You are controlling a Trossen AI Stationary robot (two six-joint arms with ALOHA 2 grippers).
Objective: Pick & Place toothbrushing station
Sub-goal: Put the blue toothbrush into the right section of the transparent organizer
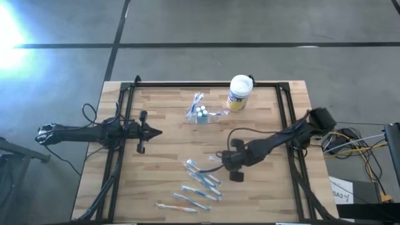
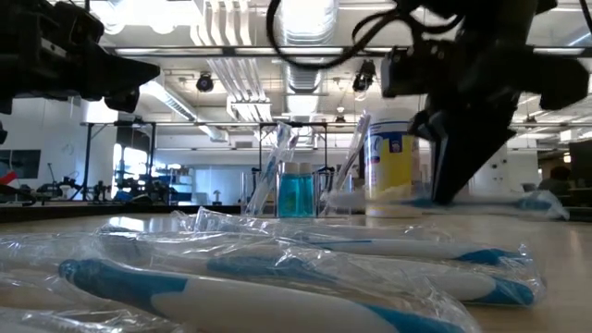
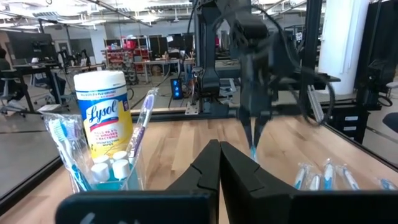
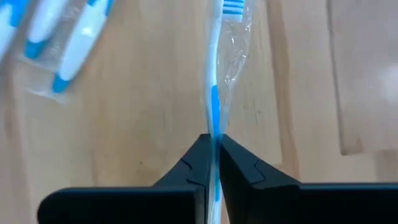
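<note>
The toothbrushing station (image 1: 200,114) is a small clear holder with toothbrushes and small blue bottles, standing at the table's far middle beside the white canister (image 1: 239,92). It also shows in the low view (image 2: 298,190) and the left wrist view (image 3: 106,171). My right gripper (image 1: 223,156) is near the table's middle, shut on a wrapped blue-and-white toothbrush (image 4: 217,74). My left gripper (image 1: 156,132) hovers shut and empty at the table's left, its fingers (image 3: 219,158) pointing toward the right edge. My right gripper pinches the wrapped toothbrush's handle (image 4: 214,127) between its two fingers, through the clear wrapper. The fingers (image 2: 450,180) come from above, pointing down, and lie across the brush. The brush reaches out about level, its head (image 4: 231,6) away from the fingers; whether it is clear of the table I cannot tell.
Several more wrapped toothbrushes (image 1: 200,184) lie at the table's near middle, close to my right gripper; they fill the front of the low view (image 2: 277,268). Black frame rails (image 1: 187,84) run along the table's far, left and right edges.
</note>
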